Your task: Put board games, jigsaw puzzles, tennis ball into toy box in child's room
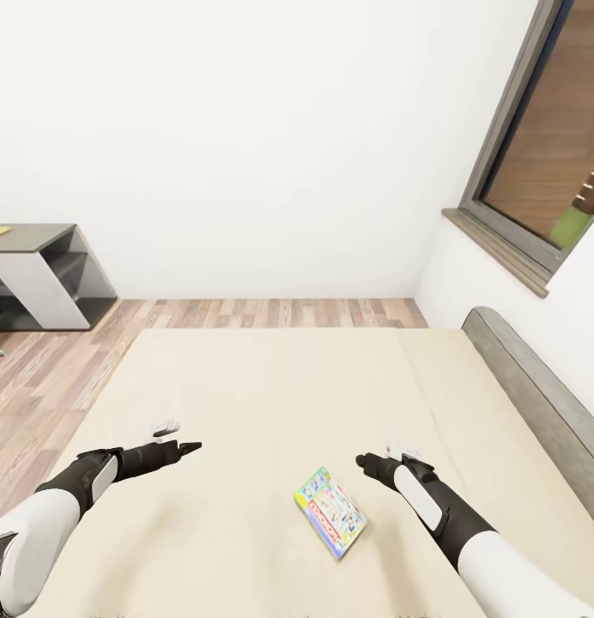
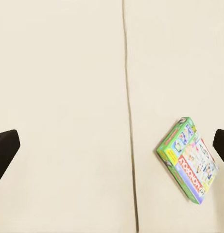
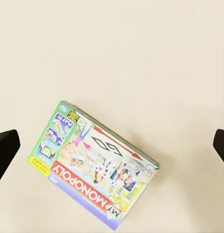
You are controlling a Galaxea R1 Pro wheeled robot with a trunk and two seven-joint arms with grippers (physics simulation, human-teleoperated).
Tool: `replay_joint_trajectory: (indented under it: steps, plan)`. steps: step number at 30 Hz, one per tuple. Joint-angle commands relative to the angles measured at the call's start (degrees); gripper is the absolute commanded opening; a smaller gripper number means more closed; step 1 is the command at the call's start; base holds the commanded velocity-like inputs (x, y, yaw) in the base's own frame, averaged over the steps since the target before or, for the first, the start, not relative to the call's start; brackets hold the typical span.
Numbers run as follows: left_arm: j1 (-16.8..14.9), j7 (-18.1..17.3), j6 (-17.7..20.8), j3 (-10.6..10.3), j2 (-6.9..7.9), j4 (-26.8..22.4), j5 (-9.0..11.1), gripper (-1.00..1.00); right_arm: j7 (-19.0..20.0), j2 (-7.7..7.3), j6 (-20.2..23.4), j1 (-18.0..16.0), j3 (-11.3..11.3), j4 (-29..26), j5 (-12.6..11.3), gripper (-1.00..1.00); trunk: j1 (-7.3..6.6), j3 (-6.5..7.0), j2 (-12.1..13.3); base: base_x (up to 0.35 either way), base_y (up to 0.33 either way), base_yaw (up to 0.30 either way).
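Flat white-green Monopoly box (image 1: 330, 511) with red banner, on beige bed (image 1: 271, 395).

The flat white-green printed game box (image 3: 94, 162) lying on the beige mattress of the bed (image 3: 155, 58) carries a red banner along one long edge reading "MONOPOLY" in white capitals. The smaller print elsewhere on its lid is too blurred to read.

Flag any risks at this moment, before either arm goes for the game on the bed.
The Monopoly box lies flat on the soft mattress, so open fingers may press it in instead of getting under an edge. It also sits skewed to the right gripper, so a straight closing could twist or push it away.
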Motion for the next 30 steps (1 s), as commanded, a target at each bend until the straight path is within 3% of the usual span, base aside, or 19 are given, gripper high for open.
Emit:
replay_joint_trajectory:
  steps: [1,17,28,30]
  plan:
    - [0.0,-0.3,0.4,0.5,-0.03,-0.1,-0.6,1.00,-0.6,-0.09,0.1,-0.1,0.4,-0.1,-0.6,1.00,0.03,-0.20,-0.1,0.000,0.000,0.000]
    - [0.0,-2.3,1.6,0.6,0.33,-0.1,-0.5,1.00,-0.6,-0.09,0.1,-0.1,0.4,-0.1,-0.6,1.00,0.03,-1.72,-0.1,0.000,0.000,0.000]
    - [0.0,-12.7,4.8,0.7,0.67,-0.1,-0.6,1.00,-0.6,-0.09,0.1,-0.1,0.4,-0.1,-0.6,1.00,0.03,-2.76,-0.1,0.000,0.000,0.000]
    - [0.0,-15.9,6.1,0.7,1.07,-0.1,-0.6,1.00,-0.6,-0.09,0.1,-0.1,0.4,-0.1,-0.6,1.00,0.03,-2.95,-0.1,0.000,0.000,0.000]
